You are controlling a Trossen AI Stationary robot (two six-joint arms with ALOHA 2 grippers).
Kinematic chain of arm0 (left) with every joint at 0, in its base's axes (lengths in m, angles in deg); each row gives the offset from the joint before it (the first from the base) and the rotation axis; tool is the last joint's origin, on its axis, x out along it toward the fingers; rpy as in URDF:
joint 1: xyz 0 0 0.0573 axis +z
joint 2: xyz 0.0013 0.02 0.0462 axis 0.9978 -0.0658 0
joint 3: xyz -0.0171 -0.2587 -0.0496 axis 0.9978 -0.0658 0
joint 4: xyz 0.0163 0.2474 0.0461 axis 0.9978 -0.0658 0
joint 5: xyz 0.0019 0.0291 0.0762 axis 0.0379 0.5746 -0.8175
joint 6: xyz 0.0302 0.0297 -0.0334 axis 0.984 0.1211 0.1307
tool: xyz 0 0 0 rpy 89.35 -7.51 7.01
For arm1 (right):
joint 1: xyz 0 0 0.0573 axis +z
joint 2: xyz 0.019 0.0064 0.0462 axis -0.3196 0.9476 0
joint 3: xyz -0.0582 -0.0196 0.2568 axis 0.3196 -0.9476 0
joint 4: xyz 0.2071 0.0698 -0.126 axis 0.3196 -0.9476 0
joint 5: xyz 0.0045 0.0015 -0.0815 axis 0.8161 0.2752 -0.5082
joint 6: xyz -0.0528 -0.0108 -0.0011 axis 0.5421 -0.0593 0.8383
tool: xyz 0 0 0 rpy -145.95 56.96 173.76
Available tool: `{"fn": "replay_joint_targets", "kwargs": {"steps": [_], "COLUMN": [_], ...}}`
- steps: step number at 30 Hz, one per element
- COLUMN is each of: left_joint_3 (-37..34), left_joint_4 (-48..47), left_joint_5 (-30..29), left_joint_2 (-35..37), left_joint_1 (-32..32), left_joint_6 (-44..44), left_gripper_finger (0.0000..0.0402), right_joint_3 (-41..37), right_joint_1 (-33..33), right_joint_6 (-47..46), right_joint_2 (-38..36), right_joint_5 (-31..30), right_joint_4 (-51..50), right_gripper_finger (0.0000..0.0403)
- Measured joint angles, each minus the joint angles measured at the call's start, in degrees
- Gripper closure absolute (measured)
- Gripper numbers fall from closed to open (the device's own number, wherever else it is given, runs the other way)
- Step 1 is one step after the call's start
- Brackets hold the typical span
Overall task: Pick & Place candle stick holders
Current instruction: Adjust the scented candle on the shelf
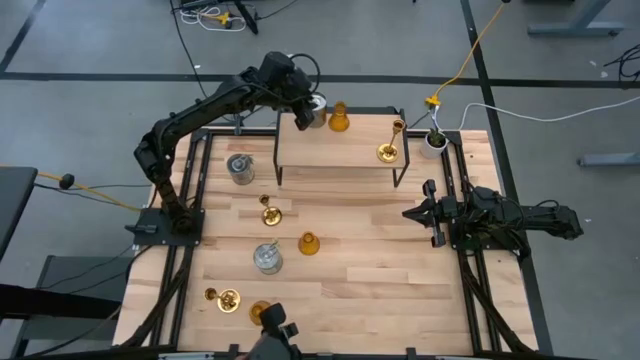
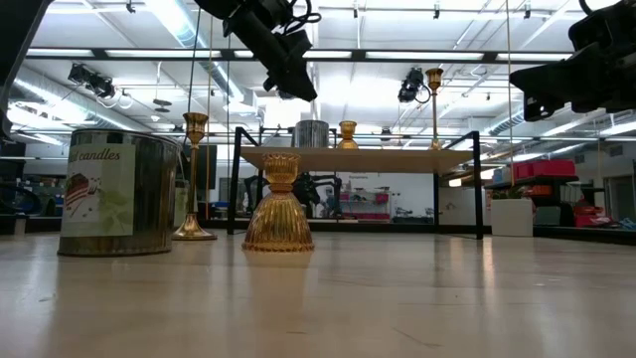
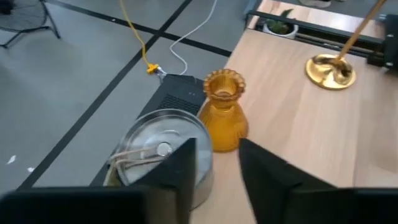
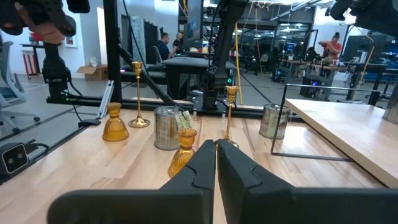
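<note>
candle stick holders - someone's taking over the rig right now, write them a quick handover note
Left gripper: over the back left corner of the raised shelf, fingers apart, holding nothing, just above a metal tin.
Right gripper: shut, empty, waiting at the table's right side.
Done: three holders on the shelf: the metal tin, an amber bell holder beside it, and a brass holder at the right end.
Left: six on the table: two metal tins, two brass, two amber.
White plant pot sits off the shelf's right end.
</note>
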Motion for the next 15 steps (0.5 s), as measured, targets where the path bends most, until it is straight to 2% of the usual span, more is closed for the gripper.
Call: {"fn": "replay_joint_targets", "kwargs": {"steps": [11,13,15], "left_joint_3": [0.0,0.0,0.0], "left_joint_4": [0.11,0.16,0.16], "left_joint_5": [-9.53,-9.85,-9.85], "left_joint_2": [0.0,-0.02,-0.02], "left_joint_1": [0.12,0.3,0.43], "left_joint_6": [-2.16,-2.26,-2.56], "left_gripper_finger": [0.0029,0.0009,0.0012], "right_joint_3": [0.0,0.0,0.0], "right_joint_1": [0.01,0.0,-0.02], "right_joint_6": [-0.02,0.0,-0.02], "right_joint_2": [0.0,0.0,0.0], "right_joint_5": [0.0,0.0,0.0], "right_joint_4": [0.0,0.0,0.0], "right_gripper_finger": [0.0381,0.0381,0.0381]}}
